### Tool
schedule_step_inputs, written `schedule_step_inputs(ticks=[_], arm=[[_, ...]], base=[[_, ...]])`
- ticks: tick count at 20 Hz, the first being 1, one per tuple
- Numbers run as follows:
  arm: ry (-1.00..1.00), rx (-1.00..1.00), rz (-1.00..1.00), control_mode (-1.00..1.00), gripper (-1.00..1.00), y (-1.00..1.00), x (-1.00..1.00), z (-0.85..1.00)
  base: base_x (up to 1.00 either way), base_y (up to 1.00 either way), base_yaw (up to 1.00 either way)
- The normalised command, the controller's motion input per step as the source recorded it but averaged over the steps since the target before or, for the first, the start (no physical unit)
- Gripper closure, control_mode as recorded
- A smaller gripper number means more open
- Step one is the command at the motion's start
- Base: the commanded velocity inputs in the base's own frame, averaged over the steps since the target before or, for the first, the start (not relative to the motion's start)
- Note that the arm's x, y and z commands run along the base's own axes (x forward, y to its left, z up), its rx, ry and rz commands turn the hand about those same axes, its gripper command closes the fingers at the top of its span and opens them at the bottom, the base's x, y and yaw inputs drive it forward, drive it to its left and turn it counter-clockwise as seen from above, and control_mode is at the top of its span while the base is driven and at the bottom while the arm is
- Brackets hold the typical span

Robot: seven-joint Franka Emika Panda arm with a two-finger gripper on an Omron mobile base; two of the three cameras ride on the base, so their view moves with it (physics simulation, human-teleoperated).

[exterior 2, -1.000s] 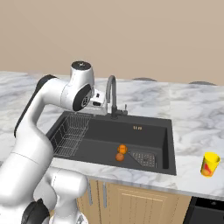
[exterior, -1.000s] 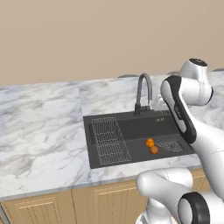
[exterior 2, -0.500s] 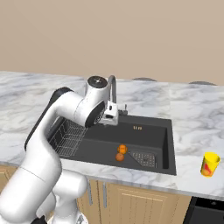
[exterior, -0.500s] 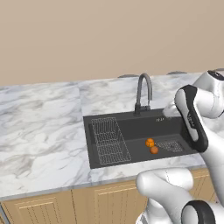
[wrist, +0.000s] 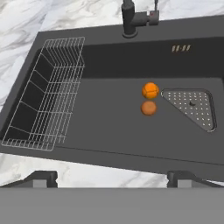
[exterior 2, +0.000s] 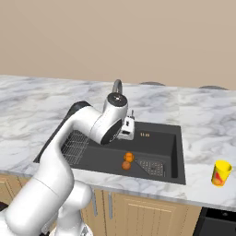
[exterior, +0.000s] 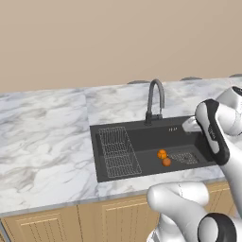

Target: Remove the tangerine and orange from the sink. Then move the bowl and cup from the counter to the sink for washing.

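1. Left base view: one sink (exterior: 142,142) sat sunk in the marble desk (exterior: 47,137), with one wire rack (exterior: 119,151) on its left side and one dark faucet (exterior: 155,99) behind it. Two orange fruits lay on the sink floor, the brighter one (exterior: 162,154) just beside the duller one (exterior: 166,162), both next to the drain plate (exterior: 184,157). Compared with a second earlier, the arm had swung forward and lower over the sink's right end.

2. Right base view: the same two fruits lay close together in the sink (exterior 2: 156,140). One yellow cup (exterior 2: 221,173) stood upright on the desk (exterior 2: 207,120) to the right of the sink, well apart from the fruits. The arm's hand had come down over the basin since the earlier frame.

3. Hand view: the gripper (wrist: 113,177) hung above the sink's near edge, its jaws spread wide and holding nothing. One bright fruit (wrist: 150,90) and one duller fruit (wrist: 148,108) lay nearly touching, left of the drain plate (wrist: 190,107); one rack (wrist: 48,92) stood at the left.
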Motion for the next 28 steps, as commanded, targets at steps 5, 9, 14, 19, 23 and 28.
schedule_step_inputs(ticks=[5,9,14,19,23,28], arm=[[0.08,0.00,0.00,-1.00,-1.00,-0.20,0.39,-0.27],[0.14,0.02,0.00,-1.00,-1.00,-0.18,0.45,-0.26],[0.11,0.04,0.00,-1.00,-1.00,-0.17,0.41,-0.27],[0.02,0.09,0.07,-1.00,-1.00,-0.15,0.25,-0.37],[0.00,0.02,0.15,-1.00,-1.00,-0.02,0.17,-0.42],[-0.01,0.00,0.16,-1.00,-1.00,0.00,0.24,-0.35]], base=[[0.00,0.00,0.00],[0.00,0.00,0.00],[0.00,0.00,0.00],[0.00,0.00,0.00],[0.00,0.00,0.00],[0.00,0.00,0.00]])
